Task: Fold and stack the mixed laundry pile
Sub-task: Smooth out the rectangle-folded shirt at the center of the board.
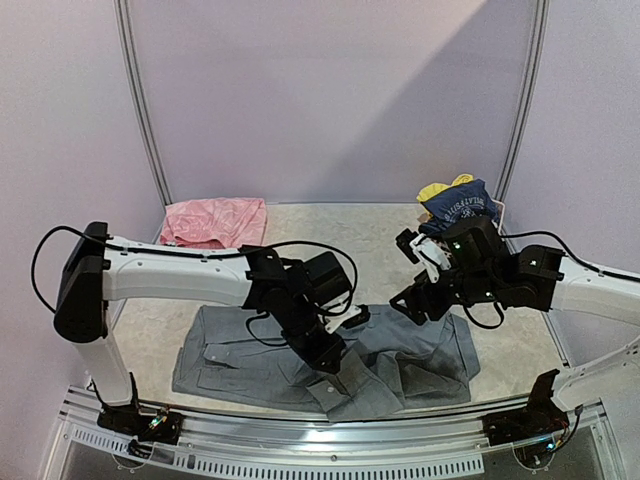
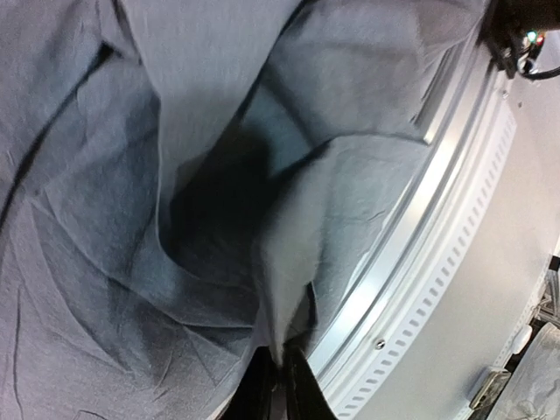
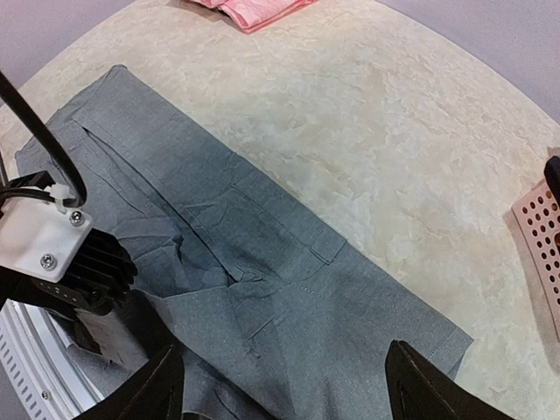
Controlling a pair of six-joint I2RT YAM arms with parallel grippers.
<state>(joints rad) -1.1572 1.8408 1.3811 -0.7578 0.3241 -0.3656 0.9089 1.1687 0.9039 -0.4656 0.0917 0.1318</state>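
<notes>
Your grey shirt lies mostly flat on the table. Its long way goes from left to right along the near edge, and I cannot tell which end has the collar. Your left gripper is squeezed tight on a bunched-up fold of the shirt, close to the metal rail, while your right gripper hangs over the shirt's right part with its fingers wide apart, holding nothing.
</notes>
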